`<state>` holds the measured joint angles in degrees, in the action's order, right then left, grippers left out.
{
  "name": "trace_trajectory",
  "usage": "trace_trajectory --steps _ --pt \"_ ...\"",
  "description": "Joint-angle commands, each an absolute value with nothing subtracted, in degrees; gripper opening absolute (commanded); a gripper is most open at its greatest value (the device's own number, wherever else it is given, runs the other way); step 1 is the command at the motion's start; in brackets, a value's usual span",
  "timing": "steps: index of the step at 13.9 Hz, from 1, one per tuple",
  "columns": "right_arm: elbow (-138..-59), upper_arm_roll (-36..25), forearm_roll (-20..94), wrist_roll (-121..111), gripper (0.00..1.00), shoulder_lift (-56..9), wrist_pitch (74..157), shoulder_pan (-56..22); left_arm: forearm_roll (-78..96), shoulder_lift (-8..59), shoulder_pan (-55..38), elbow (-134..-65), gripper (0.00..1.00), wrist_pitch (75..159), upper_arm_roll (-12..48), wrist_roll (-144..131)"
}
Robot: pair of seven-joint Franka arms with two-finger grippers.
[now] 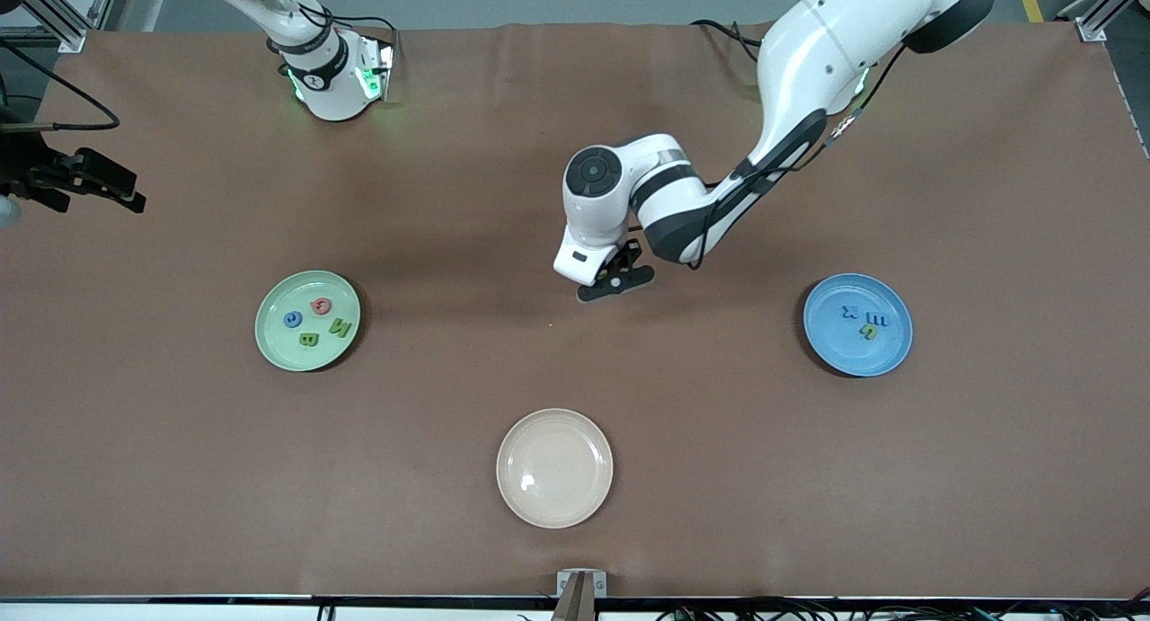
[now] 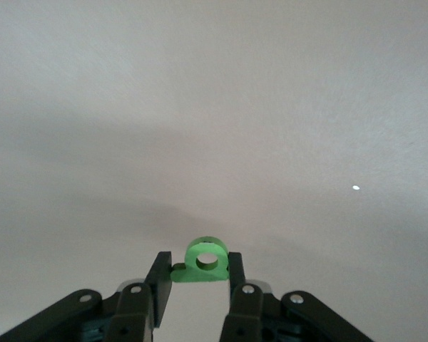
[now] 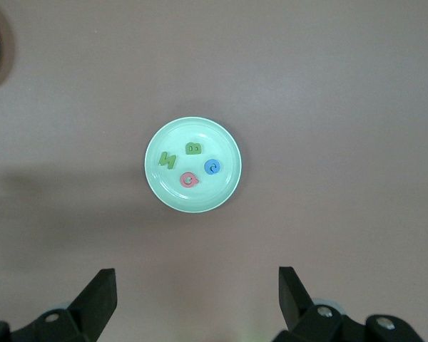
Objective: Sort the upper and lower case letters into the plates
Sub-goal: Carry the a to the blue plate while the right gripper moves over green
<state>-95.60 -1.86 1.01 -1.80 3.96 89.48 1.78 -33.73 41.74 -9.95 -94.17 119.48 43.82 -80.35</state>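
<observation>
My left gripper [image 1: 615, 284] is over the bare middle of the table, between the two plates. In the left wrist view it [image 2: 200, 265] is shut on a small green letter [image 2: 205, 261] with a round hole; that letter is hidden in the front view. The pale green plate [image 1: 269, 333] toward the right arm's end holds a red letter [image 1: 321, 306], a blue letter [image 1: 293, 319] and two green letters [image 1: 340, 326]. The blue plate [image 1: 889, 351] toward the left arm's end holds two blue letters [image 1: 875, 319] and a green one [image 1: 869, 332]. My right gripper [image 1: 133, 194] is open and empty, high over the pale green plate [image 3: 225, 196].
A cream-beige plate [image 1: 554, 467] with nothing on it lies near the table's front edge, nearer the front camera than the left gripper. The arms' bases stand at the table's back edge. A small bracket [image 1: 579, 583] sits at the front edge.
</observation>
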Motion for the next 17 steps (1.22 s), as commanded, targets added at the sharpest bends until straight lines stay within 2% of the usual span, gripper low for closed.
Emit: trace_trajectory --steps 1,5,7,10,13,15,17 --pt "-96.5 -1.23 1.23 -1.67 1.0 5.19 88.95 2.64 -32.78 39.73 4.51 -95.97 0.01 112.71 55.32 -71.75" --pt "-94.66 -1.23 1.32 -1.76 1.0 4.4 88.07 2.72 -33.05 39.81 28.24 -101.41 0.01 105.04 70.46 -51.13" --pt "-94.4 -1.32 1.41 -2.37 1.0 3.34 88.59 2.9 -33.84 39.64 36.52 -104.05 0.02 103.37 73.46 -42.05" --pt "-93.08 -1.41 0.71 -2.46 1.0 0.45 88.94 2.99 -38.64 39.9 46.29 -109.4 0.02 103.97 75.67 -34.03" --pt "-90.37 -1.49 1.49 -2.46 1.0 -7.54 89.12 4.74 -46.56 40.43 51.92 -117.31 0.03 110.27 75.94 -33.66" --pt "-89.74 -1.49 1.32 -2.72 1.0 -10.18 90.87 5.01 -48.85 40.52 54.31 -121.53 0.03 116.34 74.98 -33.66" --pt "-89.65 -1.5 1.23 -2.9 1.0 -12.56 92.45 6.49 -53.15 41.31 54.58 -123.57 0.03 119.17 71.56 -33.49"
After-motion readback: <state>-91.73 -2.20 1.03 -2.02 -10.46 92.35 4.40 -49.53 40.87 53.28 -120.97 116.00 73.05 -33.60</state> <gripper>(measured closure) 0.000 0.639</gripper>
